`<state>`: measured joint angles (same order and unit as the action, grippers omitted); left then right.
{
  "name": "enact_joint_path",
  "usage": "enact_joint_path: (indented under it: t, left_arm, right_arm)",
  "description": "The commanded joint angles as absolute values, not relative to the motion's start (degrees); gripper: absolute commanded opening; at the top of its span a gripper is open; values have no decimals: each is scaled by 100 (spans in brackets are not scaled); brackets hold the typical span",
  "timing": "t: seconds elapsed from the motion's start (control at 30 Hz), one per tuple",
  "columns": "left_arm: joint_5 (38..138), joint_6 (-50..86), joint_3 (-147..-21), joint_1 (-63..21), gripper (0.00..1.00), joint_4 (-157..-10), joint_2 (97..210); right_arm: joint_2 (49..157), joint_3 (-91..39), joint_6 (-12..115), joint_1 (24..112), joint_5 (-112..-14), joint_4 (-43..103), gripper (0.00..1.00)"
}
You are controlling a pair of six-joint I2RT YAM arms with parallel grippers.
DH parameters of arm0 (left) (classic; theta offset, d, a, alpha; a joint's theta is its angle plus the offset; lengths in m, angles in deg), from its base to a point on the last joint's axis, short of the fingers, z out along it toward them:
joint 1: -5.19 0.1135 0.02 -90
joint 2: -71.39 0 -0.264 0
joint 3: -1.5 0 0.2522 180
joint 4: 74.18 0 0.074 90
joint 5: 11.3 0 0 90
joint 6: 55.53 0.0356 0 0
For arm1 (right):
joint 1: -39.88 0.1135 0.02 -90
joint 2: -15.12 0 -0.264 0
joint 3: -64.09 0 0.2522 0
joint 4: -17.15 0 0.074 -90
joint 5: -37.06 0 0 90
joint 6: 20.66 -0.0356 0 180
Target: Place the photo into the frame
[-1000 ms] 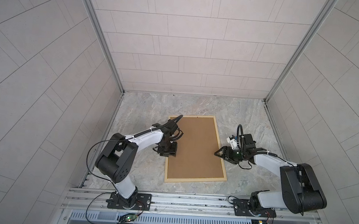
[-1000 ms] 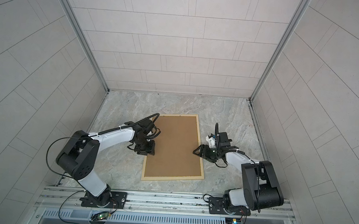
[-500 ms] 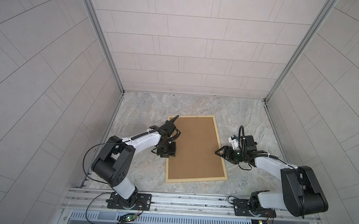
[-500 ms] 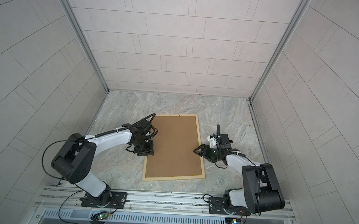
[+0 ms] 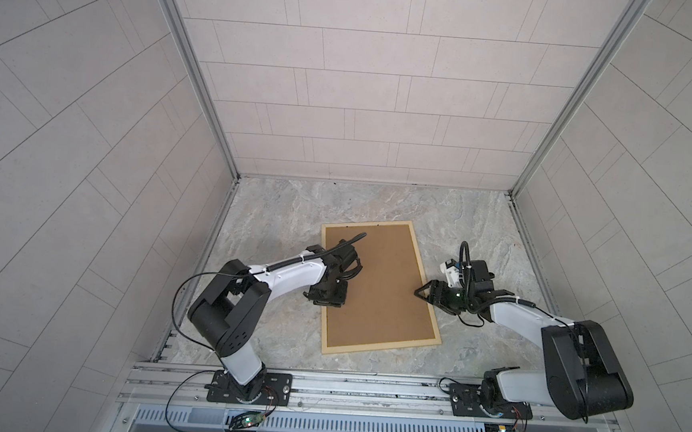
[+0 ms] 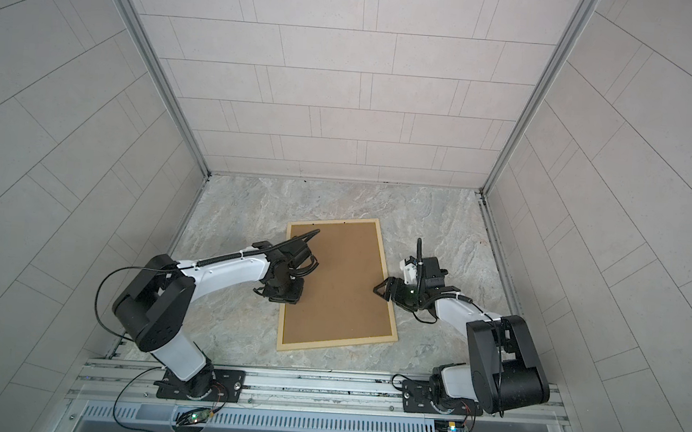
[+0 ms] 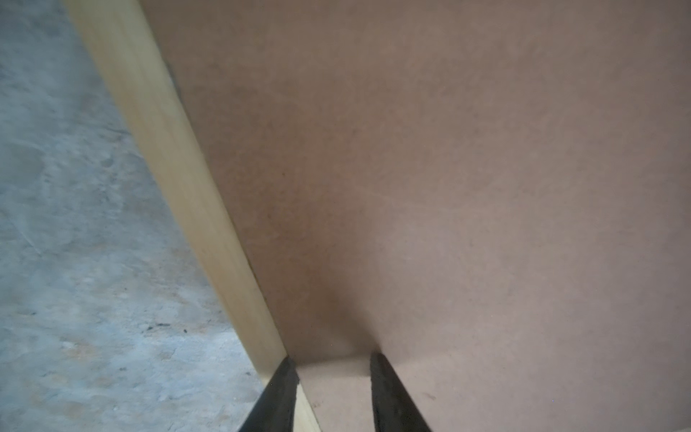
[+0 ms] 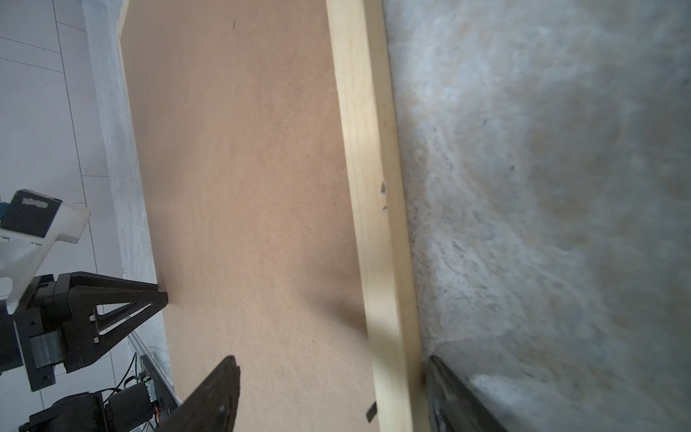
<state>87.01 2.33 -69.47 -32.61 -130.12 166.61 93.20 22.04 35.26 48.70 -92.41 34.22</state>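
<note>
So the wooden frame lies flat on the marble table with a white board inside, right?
No: the backing board inside the wooden frame is brown, not white, as both top views show. The frame does lie flat on the marble table.

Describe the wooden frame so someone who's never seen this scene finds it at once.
At the middle of the grey marbled table lies a brown backing board. The frame is the narrow border around it, set apart by its pale wood.
</note>
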Motion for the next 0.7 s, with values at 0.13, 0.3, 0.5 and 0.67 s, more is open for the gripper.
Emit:
enact_joint_path:
  t: [0.13, 0.3, 0.5, 0.67]
  left_arm:
    - [9255, 295, -7117, -3575, 45, -12828, 16839]
    - [8845, 379, -7331, -3816, 59, -13202, 16971]
    - [8303, 517, -7578, -3961, 69, -13670, 16962]
    - [8055, 625, -7725, -3979, 73, -14021, 16944]
  right_arm:
    - [9553, 2312, 3682, 5166, -9373, 4433, 74]
    - [9571, 2221, 3725, 5169, -9351, 4513, 74]
    - [9549, 2088, 3914, 5168, -9215, 4776, 74]
    - [9495, 2075, 3934, 5173, -9143, 4809, 73]
